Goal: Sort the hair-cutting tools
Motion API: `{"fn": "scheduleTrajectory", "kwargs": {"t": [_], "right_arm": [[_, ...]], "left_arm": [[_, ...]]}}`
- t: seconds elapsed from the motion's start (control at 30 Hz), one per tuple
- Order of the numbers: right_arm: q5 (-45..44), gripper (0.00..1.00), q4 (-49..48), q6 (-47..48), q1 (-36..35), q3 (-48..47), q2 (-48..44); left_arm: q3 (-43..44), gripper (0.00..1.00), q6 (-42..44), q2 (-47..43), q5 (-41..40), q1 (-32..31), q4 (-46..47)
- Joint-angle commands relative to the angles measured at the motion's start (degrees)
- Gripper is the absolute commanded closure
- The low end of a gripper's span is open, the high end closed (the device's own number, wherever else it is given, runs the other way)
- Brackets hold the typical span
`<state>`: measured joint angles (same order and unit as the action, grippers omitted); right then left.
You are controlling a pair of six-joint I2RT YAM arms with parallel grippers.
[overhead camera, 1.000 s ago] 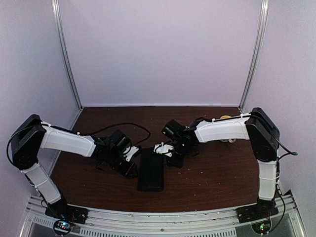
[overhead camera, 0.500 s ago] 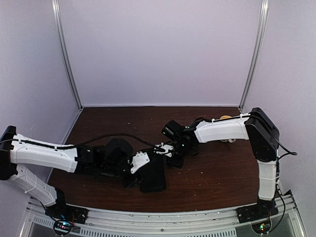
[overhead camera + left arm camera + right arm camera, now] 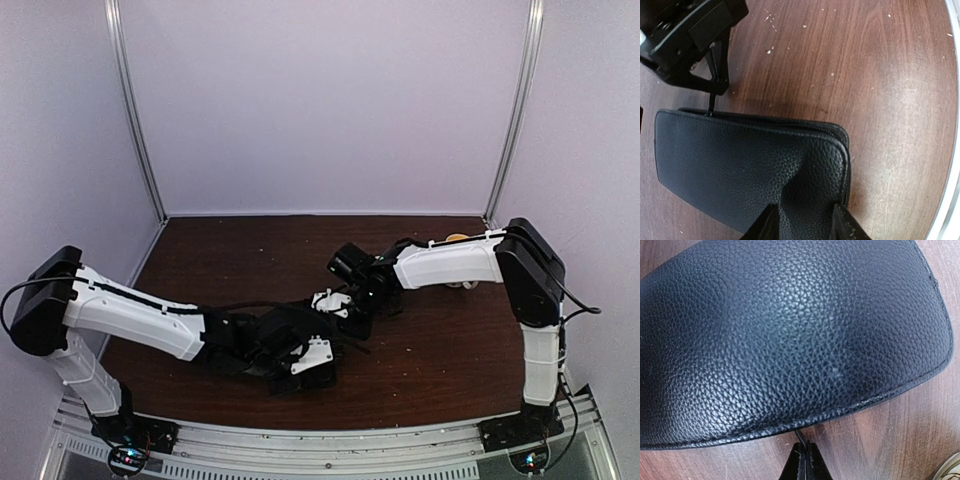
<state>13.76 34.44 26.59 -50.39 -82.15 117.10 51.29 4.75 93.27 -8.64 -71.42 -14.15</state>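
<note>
1. a thin black stick-like piece [image 3: 713, 102] runs from the tips of the right gripper [image 3: 802, 462] down to the long zipped edge of the case. its lower end touches that edge close to a corner. whether it lies loose or is fixed to the zipper [image 3: 805, 129] cannot be told.
2. the right gripper's jaws are pressed fully together on the upper end of that piece. in the right wrist view the tips meet with no gap, and the thin piece leads from them to the case's seam.
3. the black grained-leather zip case [image 3: 740, 165] lies flat on the brown wooden tabletop [image 3: 880, 75], toward its near middle, between the two grippers.
4. the left gripper [image 3: 805, 227] clamps the case at one end, away from the corner where the thin piece meets it. its jaws stand a little apart, with the leather raised into a soft ridge between the two fingers [image 3: 765, 227].
5. in the top view the left arm [image 3: 140, 310] reaches low across from the left, and its gripper covers most of the case. the right arm [image 3: 450, 262] bends in from the right, with its gripper just beyond the case's far end. the two grippers are near each other but apart.
6. a pale rounded object [image 3: 456, 238] peeks over the right forearm, well apart from the case. it is too hidden to name.
</note>
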Motion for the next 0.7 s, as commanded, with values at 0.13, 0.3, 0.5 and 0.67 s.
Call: {"fn": "scheduleTrajectory", "kwargs": {"t": [0.13,0.3,0.5,0.67], "right_arm": [[1.5,1.0,-1.1,-0.9,-0.3,-0.2,1.6],[1.6,1.0,-1.2,-0.9,-0.3,-0.3,1.6],[1.7,1.0,-1.1,-0.9,-0.3,-0.5,2.0],[1.8,1.0,-1.0,-0.9,-0.3,-0.4,2.1]], "left_arm": [[3.4,0.6,3.4,3.8,-1.6,-1.5,1.1],[3.5,0.59,4.2,3.9,-0.1,-1.9,1.3],[3.2,0.59,5.1,4.4,3.7,-2.2,2.4],[6.2,0.63,3.3,8.0,-2.5,-2.3,0.1]]}}
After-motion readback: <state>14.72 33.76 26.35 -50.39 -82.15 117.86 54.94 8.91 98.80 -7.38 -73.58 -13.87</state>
